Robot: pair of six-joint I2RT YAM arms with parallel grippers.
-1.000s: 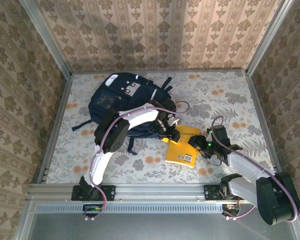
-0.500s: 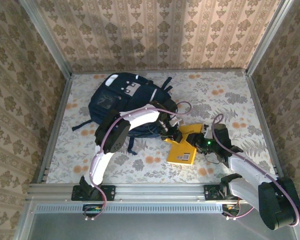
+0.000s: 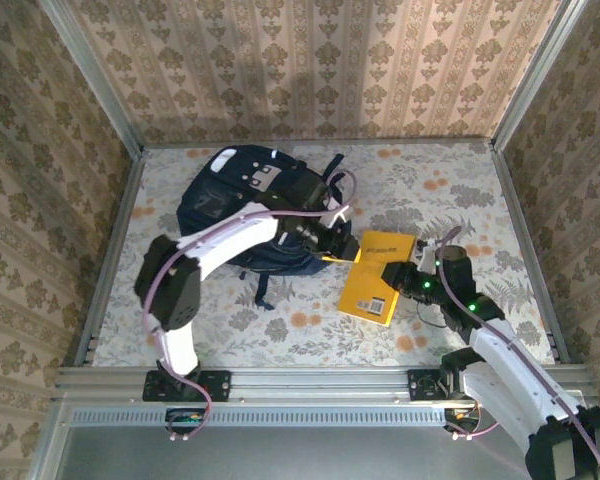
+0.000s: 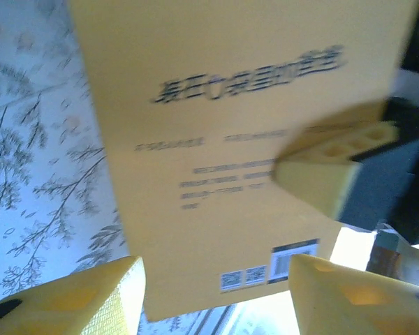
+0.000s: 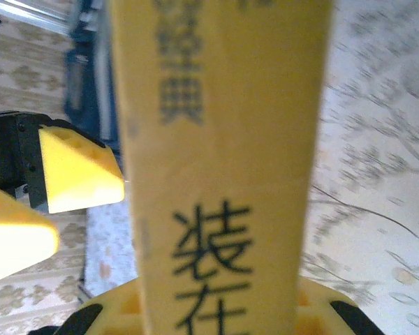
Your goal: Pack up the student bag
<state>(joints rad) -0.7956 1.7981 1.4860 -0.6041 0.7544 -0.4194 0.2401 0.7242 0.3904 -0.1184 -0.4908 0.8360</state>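
Stage in hand: transfer of a book toward the bag. Nearest the arm bases, at about 4 o'clock from the table's (image 3: pixel 460 190) centre, the right gripper (image 3: pixel 398 276) is closed on the near-right edge of a yellow book (image 3: pixel 372 290). Its wrist view shows the printed spine standing upright, clamped between the two pads. The book lies tilted, its far corner raised toward 11 o'clock. At that corner sits the left gripper (image 3: pixel 338 243). In its own wrist view the fingers (image 4: pixel 77 300) stand apart on either side of the book's barcode edge, open and pinching nothing that can be seen. Whether one pad brushes the cover cannot be told. Farthest back, at about 10 o'clock from centre, the student bag (image 3: pixel 230 200) lies flat on the table, front pocket up and straps trailing. Its near-right edge is just beside the left gripper, and its mouth cannot be made out beneath the left arm. Judgement: packing has barely begun, since the book is outside the bag. The next move calls for the right arm to hold the book up while the left closes on its left edge to take it over. The risk is that the book catches on the fabric edge.
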